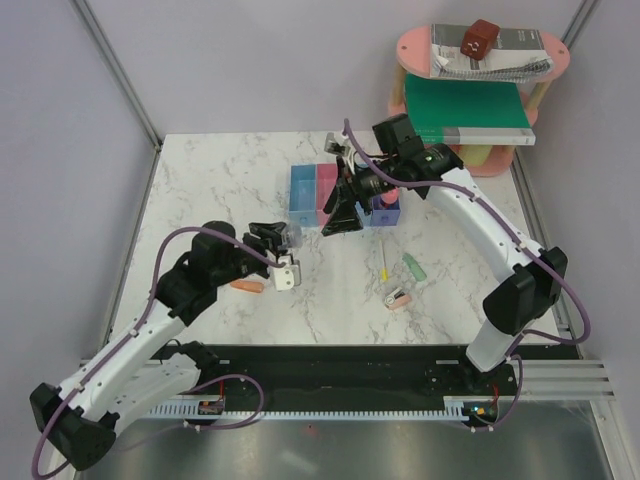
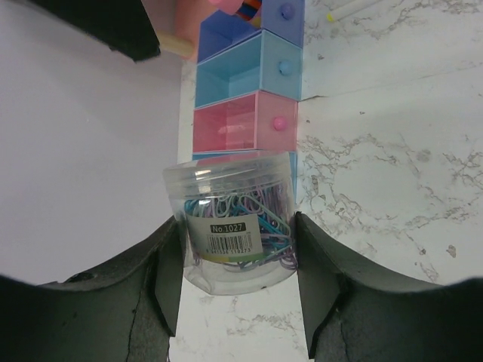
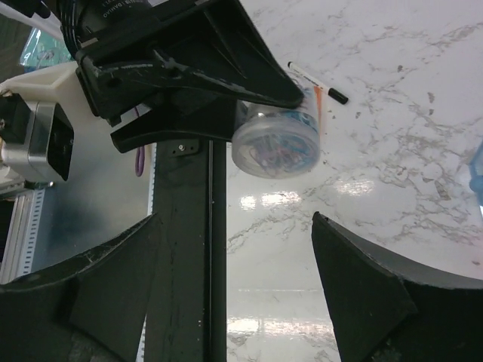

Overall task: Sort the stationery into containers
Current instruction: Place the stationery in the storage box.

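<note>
My left gripper (image 1: 283, 238) (image 2: 235, 226) is shut on a clear jar of coloured paper clips (image 2: 234, 188), held above the table just in front of the row of bins (image 1: 335, 190). The left wrist view shows the pink bin (image 2: 245, 121), a light blue bin (image 2: 249, 72) and the dark blue bin (image 2: 253, 23). My right gripper (image 1: 340, 222) (image 3: 235, 226) is open and empty beside the bins, facing the jar (image 3: 276, 136). An orange stick (image 1: 245, 286), a thin yellow pen (image 1: 384, 262), a green cap-shaped piece (image 1: 412, 266) and a peach clip (image 1: 398, 298) lie on the table. A black-tipped pen (image 3: 332, 94) lies beyond the jar.
A pink two-tier oval shelf (image 1: 415, 45) stands at the back right with a green book (image 1: 465, 110), a folded newspaper (image 1: 495, 55) and a small brown box (image 1: 478, 40). A black strip (image 1: 330, 355) runs along the near table edge.
</note>
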### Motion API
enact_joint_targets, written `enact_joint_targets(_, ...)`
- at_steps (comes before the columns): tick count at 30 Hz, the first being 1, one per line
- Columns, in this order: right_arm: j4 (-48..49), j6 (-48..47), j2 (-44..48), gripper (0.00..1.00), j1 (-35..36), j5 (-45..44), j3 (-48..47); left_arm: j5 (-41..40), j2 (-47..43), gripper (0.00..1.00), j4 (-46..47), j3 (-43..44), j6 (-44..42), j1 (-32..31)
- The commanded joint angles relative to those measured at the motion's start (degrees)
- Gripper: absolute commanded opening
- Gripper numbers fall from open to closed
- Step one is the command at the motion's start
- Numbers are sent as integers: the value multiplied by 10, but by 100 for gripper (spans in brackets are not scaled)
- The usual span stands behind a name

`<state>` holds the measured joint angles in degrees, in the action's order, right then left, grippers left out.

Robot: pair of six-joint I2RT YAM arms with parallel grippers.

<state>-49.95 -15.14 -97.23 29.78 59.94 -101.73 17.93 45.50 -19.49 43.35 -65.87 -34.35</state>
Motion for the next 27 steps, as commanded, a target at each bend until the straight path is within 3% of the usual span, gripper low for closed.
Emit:
enact_joint_targets(1,39,13,-22,88,31,-38,-12,-34,38,16,60,54,13,-21)
enact_joint_targets(10,124,55,-33,92,31,-69,22,-57,64,10,83,69,18,-58)
enact_joint_targets(27,137,74,-35,92,34,-18,28,-68,85,10,105,60,0,-71)
